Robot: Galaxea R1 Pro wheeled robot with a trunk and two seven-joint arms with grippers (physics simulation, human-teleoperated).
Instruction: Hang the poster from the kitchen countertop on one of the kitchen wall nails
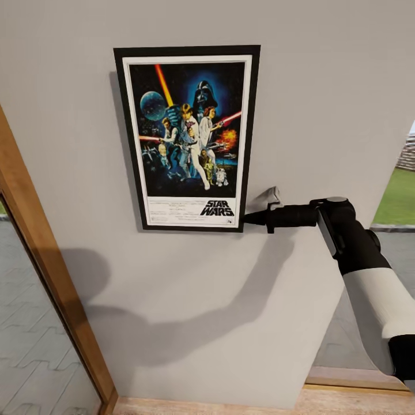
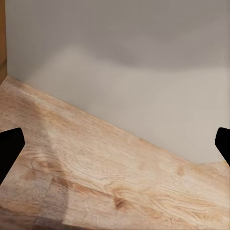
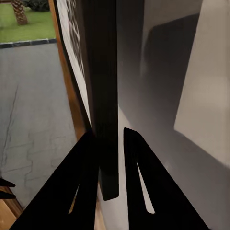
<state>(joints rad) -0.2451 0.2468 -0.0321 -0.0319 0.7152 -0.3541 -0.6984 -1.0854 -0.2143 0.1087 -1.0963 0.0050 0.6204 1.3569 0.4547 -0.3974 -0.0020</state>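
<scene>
The poster (image 1: 187,138) is held just off a plain grey wall (image 1: 323,104), upright, with its black frame, white border and a dark blue space scene full of figures. The words "STAR WARS" sit on a white strip along its bottom edge. The poster casts a thin shadow on the wall along its left side.

The right gripper (image 1: 249,218) reaches in from the right side of the head view, at the end of a black and white arm (image 1: 369,276). Its tip meets the lower right corner of the poster's frame. From the right wrist camera, the two dark fingers (image 3: 84,177) stand on either side of the frame's black edge (image 3: 106,96), one in front of the poster and one behind it next to the wall, so the jaws are closed on the poster's edge.

The left gripper (image 2: 115,146) is seen from its own wrist camera. Its two black fingertips (image 2: 9,148) show at opposite edges of the picture, wide apart, with nothing between them. It looks toward a light wooden floor (image 2: 96,177) where it meets the grey wall.

In the head view, a wooden door frame (image 1: 52,276) runs diagonally down the left side, with grey paving (image 1: 29,346) beyond it. A patch of green grass (image 1: 399,196) shows at the far right. The robot's shadow falls on the wall below the poster.
</scene>
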